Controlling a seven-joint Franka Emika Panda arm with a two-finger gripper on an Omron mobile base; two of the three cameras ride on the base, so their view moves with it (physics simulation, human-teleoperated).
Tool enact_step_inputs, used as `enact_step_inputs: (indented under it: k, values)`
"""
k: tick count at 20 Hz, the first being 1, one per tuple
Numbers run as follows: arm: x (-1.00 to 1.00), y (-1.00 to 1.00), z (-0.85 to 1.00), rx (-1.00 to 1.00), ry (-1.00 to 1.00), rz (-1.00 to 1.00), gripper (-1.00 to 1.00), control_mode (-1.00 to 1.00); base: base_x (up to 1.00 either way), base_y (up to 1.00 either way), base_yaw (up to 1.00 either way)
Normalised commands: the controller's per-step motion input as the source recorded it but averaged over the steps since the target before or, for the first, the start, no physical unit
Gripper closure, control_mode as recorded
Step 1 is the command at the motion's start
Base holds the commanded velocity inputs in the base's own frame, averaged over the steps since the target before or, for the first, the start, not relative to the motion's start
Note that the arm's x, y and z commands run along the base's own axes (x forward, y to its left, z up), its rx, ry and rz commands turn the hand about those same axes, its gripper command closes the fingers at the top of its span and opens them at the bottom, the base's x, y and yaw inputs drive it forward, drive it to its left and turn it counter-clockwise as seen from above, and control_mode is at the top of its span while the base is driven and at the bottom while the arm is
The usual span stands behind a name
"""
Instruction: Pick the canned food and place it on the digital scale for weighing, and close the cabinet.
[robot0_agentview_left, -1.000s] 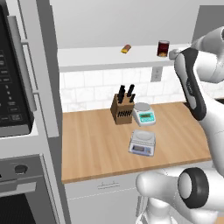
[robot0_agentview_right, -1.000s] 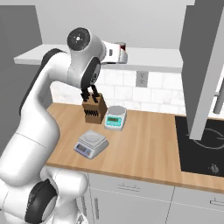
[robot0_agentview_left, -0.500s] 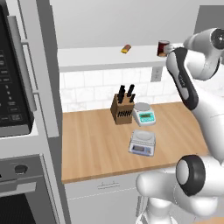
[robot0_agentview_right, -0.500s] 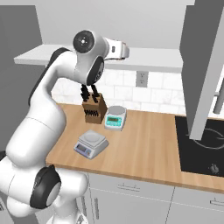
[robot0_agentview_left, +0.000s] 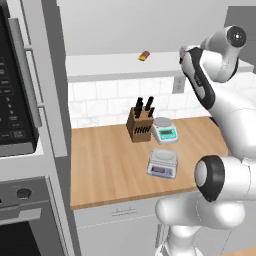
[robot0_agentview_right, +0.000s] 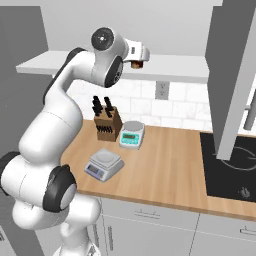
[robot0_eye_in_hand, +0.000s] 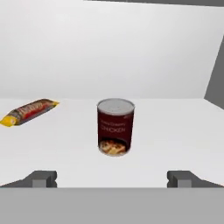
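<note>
The claw is spread wide with nothing in it, up at the shelf. The canned food stands upright on the shelf just past the fingertips. A candy bar lies farther left. The digital scale sits down on the tabletop.
</note>
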Motion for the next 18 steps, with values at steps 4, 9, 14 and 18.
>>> enact_step_inputs:
  k: [4, 9, 14, 18]
  values:
    - [0.41, 0.00, 0.00, 0.00, 0.04, 0.00, -1.00, -1.00, 0.00, 0.00, 0.00]
    - [0.40, 0.00, -0.10, 0.00, 0.03, 0.00, -1.00, -1.00, 0.00, 0.00, 0.00]
    - [0.31, -0.06, -0.08, 0.00, 0.02, 0.00, -1.00, -1.00, 0.00, 0.00, 0.00]
    - [0.22, -0.12, -0.09, 0.00, 0.02, 0.00, -1.00, -1.00, 0.00, 0.00, 0.00]
